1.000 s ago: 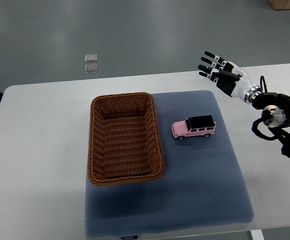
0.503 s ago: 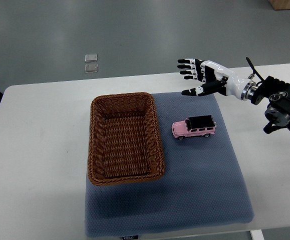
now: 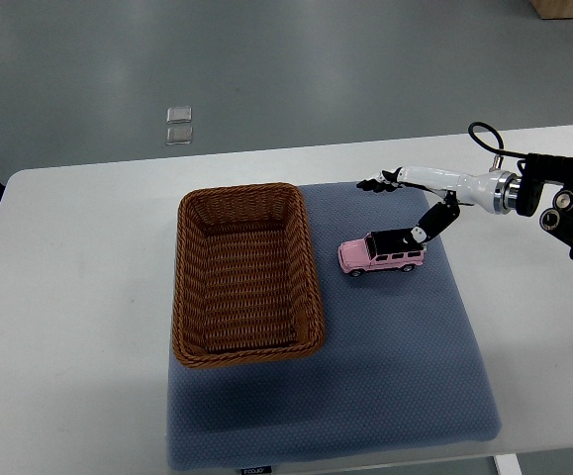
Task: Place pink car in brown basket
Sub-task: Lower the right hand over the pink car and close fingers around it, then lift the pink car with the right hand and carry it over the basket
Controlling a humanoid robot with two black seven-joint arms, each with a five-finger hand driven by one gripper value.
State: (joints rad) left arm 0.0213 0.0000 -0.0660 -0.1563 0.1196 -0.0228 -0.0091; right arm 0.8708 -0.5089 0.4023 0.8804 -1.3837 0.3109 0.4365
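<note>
Top view: right robot hand [image 3: 417, 203] spread, thumb at pink car [image 3: 382, 252] roof, right of brown basket [image 3: 246, 273], centre frame.

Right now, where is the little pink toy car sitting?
In the top view, the pink car sits on the blue mat, just right of the brown basket. The right hand hovers just above it, thumb reaching down toward its black roof.

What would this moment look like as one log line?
phase: reaching | right hand: open, above pink car | car: on blue mat | brown basket: empty
</note>
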